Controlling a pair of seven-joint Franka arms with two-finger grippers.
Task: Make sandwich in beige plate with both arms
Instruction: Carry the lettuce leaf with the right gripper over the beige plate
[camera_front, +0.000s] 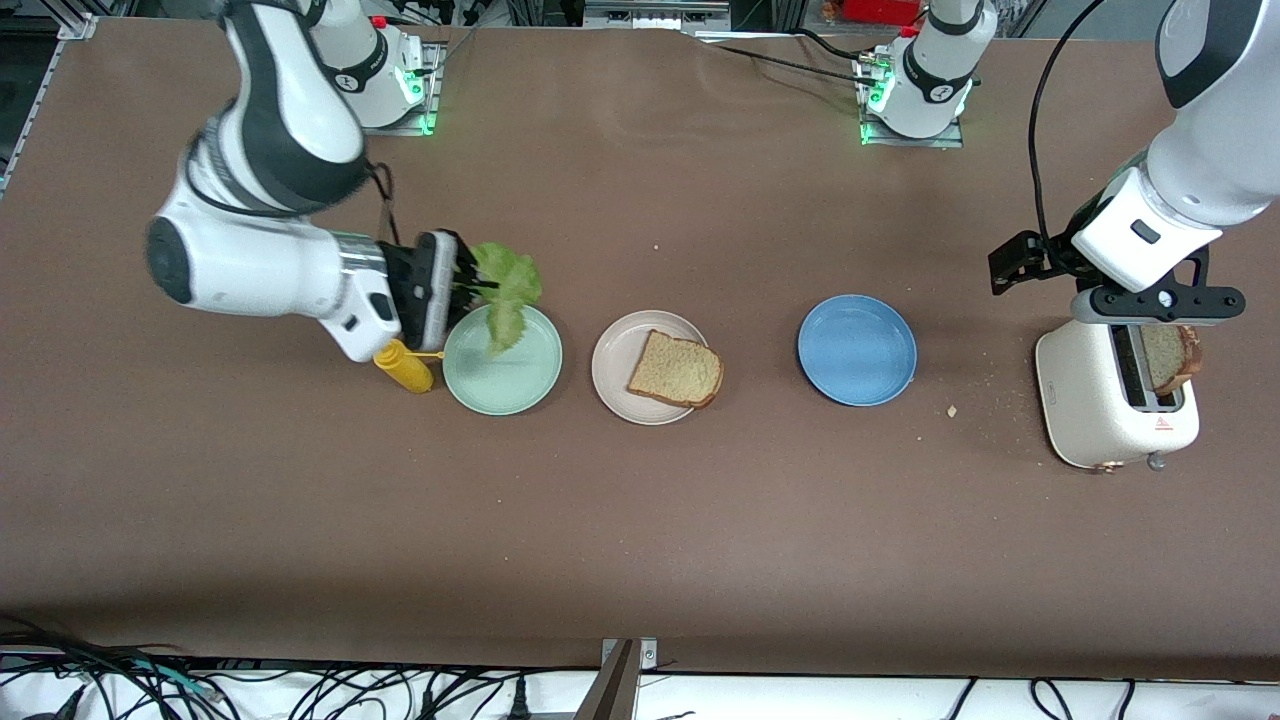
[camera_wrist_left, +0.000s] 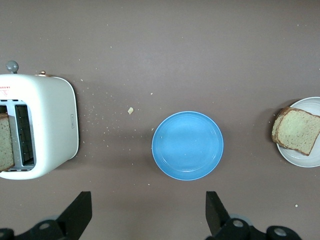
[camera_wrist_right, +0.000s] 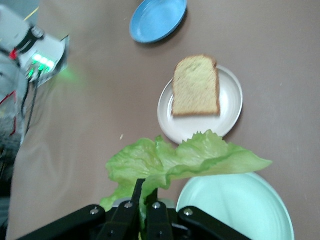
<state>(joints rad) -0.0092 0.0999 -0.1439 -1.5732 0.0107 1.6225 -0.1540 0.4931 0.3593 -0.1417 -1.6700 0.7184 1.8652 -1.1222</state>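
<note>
My right gripper (camera_front: 470, 280) (camera_wrist_right: 150, 192) is shut on a ruffled green lettuce leaf (camera_front: 508, 290) (camera_wrist_right: 190, 157), which hangs over the edge of the mint green plate (camera_front: 520, 375). The beige plate (camera_front: 615, 355) (camera_wrist_right: 232, 100) lies mid-table with one brown bread slice (camera_front: 677, 369) (camera_wrist_right: 196, 86) on it. A second slice (camera_front: 1168, 357) (camera_wrist_left: 5, 142) stands in a slot of the white toaster (camera_front: 1110, 410) (camera_wrist_left: 50, 125). Over that toaster hovers my left gripper (camera_front: 1158, 305) (camera_wrist_left: 148, 197), open, with nothing between its fingers.
A blue plate (camera_front: 857, 350) (camera_wrist_left: 187, 145) lies bare between the beige plate and the toaster. A yellow mustard bottle (camera_front: 403, 366) lies beside the mint plate, under the right arm's wrist. Crumbs dot the table near the toaster.
</note>
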